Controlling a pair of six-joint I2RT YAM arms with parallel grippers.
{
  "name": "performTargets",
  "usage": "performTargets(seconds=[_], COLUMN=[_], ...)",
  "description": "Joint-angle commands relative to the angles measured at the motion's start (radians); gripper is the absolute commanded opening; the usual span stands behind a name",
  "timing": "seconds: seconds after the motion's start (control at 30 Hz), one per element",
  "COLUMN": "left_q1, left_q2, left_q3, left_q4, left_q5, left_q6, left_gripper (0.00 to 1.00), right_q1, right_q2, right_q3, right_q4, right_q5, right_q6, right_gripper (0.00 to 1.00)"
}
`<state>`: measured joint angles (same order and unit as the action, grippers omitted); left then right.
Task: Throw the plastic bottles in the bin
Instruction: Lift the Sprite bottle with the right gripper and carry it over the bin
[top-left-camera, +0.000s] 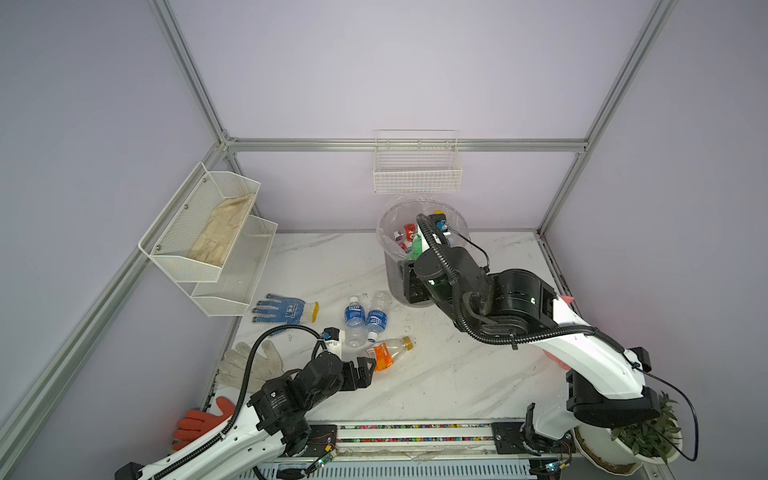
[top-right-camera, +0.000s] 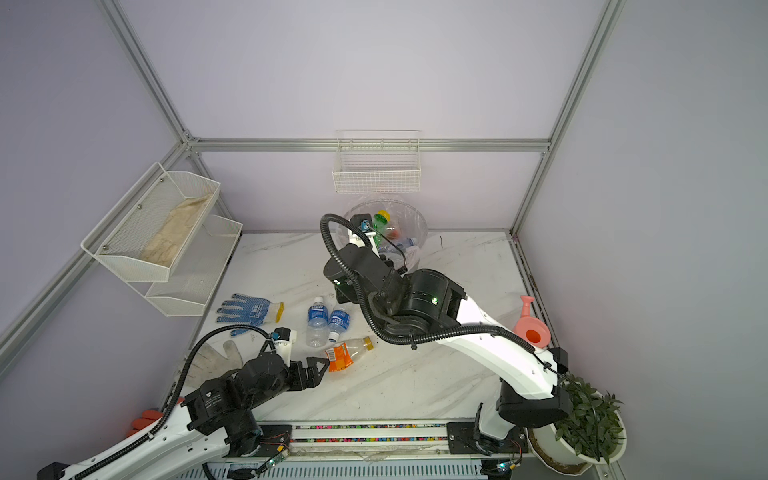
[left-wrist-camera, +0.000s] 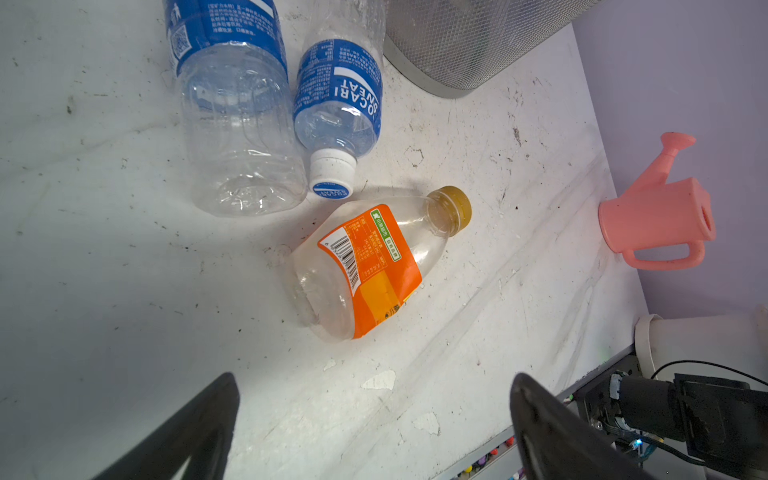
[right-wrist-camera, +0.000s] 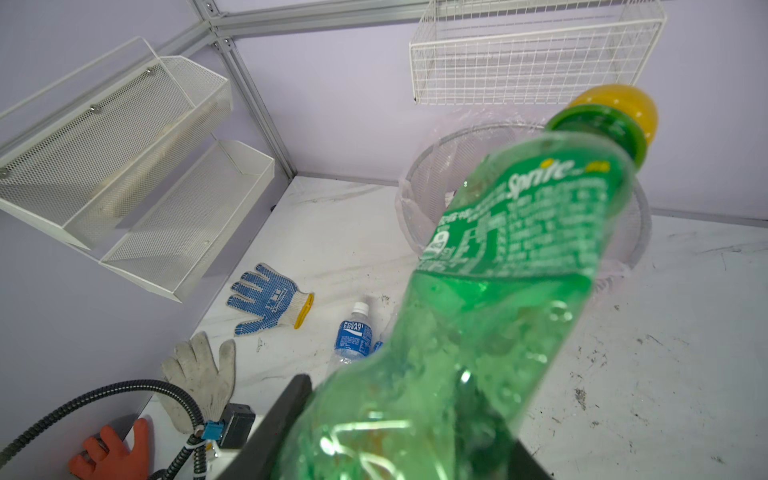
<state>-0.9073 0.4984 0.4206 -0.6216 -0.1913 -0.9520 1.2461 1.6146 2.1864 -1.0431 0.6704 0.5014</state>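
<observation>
My right gripper (right-wrist-camera: 407, 415) is shut on the base of a green plastic bottle (right-wrist-camera: 515, 232) with a yellow cap. It holds the bottle tilted at the near rim of the grey mesh bin (top-left-camera: 391, 279), cap toward the opening; the green bottle (top-right-camera: 379, 223) shows over the bin (top-right-camera: 423, 235) in both top views. Other bottles (top-left-camera: 409, 232) lie inside the bag-lined bin. Two blue-labelled bottles (top-left-camera: 354, 318) (top-left-camera: 377, 319) and an orange-labelled bottle (top-left-camera: 388, 351) lie on the table. My left gripper (left-wrist-camera: 374, 380) is open, empty, just short of the orange-labelled bottle (left-wrist-camera: 374, 266).
A blue-dotted glove (top-left-camera: 282, 309), a white glove (top-left-camera: 249, 361) and an orange glove (top-left-camera: 199, 419) lie at the left. White mesh shelves (top-left-camera: 208, 232) and a wire basket (top-left-camera: 415, 170) hang on the walls. A pink watering can (top-right-camera: 532, 328) and a potted plant (top-left-camera: 640, 432) stand at the right.
</observation>
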Motion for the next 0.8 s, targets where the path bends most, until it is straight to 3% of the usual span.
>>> performTargets(seconds=[0.0,0.43,0.77], left_q1=[-0.014,-0.072,-0.101], left_q2=[0.009,0.102,0.153], left_q3=[-0.037,-0.037,-0.026], left_q4=[0.044,0.096,0.126], left_q5=[-0.027,-0.058,-0.073], left_q6=[-0.028,-0.042,-0.045], left_gripper=[1.00,1.00,1.00], right_q1=[0.008,0.012,0.010], right_q2=[0.020,-0.025,-0.081], right_q3=[0.070,0.164,0.071], right_q4=[-0.040,0.023,0.084], right_q5=[0.068,0.150,0.139], right_q6=[-0.066,-0.147,-0.154], right_gripper=[0.00,0.00,0.00])
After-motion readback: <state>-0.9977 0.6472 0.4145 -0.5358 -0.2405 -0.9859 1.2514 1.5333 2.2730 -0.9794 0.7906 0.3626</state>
